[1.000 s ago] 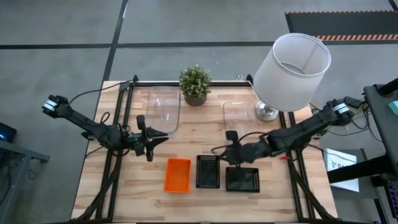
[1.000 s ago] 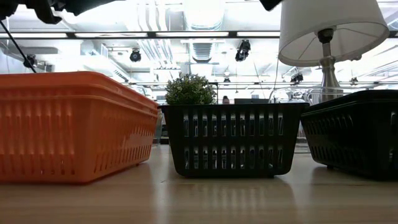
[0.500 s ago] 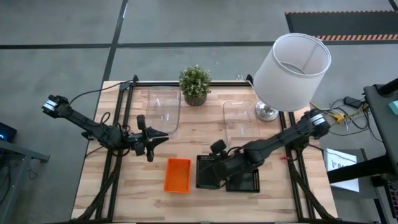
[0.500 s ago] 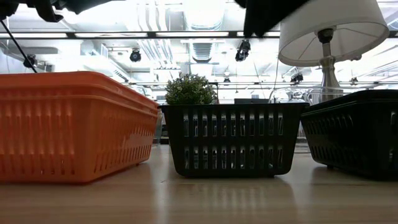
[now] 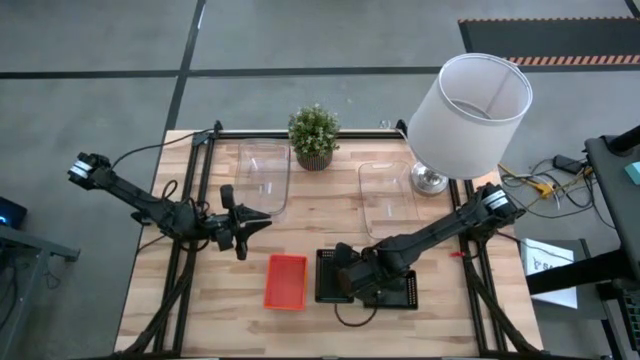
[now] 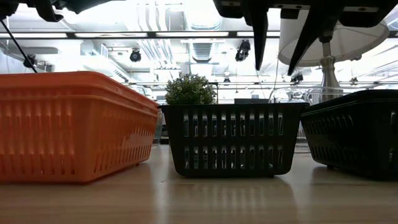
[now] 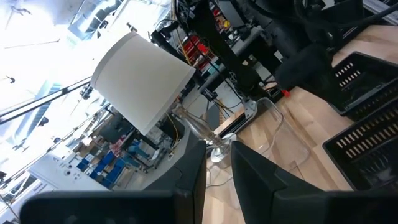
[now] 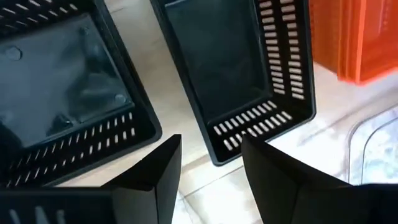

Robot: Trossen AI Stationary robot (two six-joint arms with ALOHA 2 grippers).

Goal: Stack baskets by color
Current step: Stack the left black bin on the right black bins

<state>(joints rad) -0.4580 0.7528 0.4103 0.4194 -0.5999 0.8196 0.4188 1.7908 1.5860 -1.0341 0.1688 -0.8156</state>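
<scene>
**benchrat:** Grey concrete floor all around, and the wooden desk (image 5: 330, 225) sits in the middle of it. Going by size, the lamp (image 5: 470, 115) with the white shade comes first, at the back right, its shade covering part of the desk from above. Next are the two clear baskets, one (image 5: 263, 175) back left and one (image 5: 388, 195) back right. My guess is they're apart because nobody has stacked them yet.

**gripgeek:** Yeah, only the two orange baskets are stacked so far. Along the front there's the orange stack (image 5: 285, 281), then a black basket (image 5: 333, 275), then the second black basket (image 5: 392, 290). The right arm lies across that last one, so its outline is mostly hidden from above.

**benchrat:** The right gripper (image 6: 283, 34) hangs over the gap between the two black ones with its fingers partly open and nothing in them. In the wrist view the near end wall of the middle black basket sits between the fingers — looks like it's lining up to pinch that wall and lift it into its twin.

**gripgeek:** The left gripper (image 5: 240, 225) waits over the desk just in front of the left clear basket. Its fingers sit close with a narrow gap, holding nothing.

**benchrat:** The little plant (image 5: 314, 135) is at the back edge. From desk height the clear baskets are barely visible — only a glint behind the black ones.
</scene>
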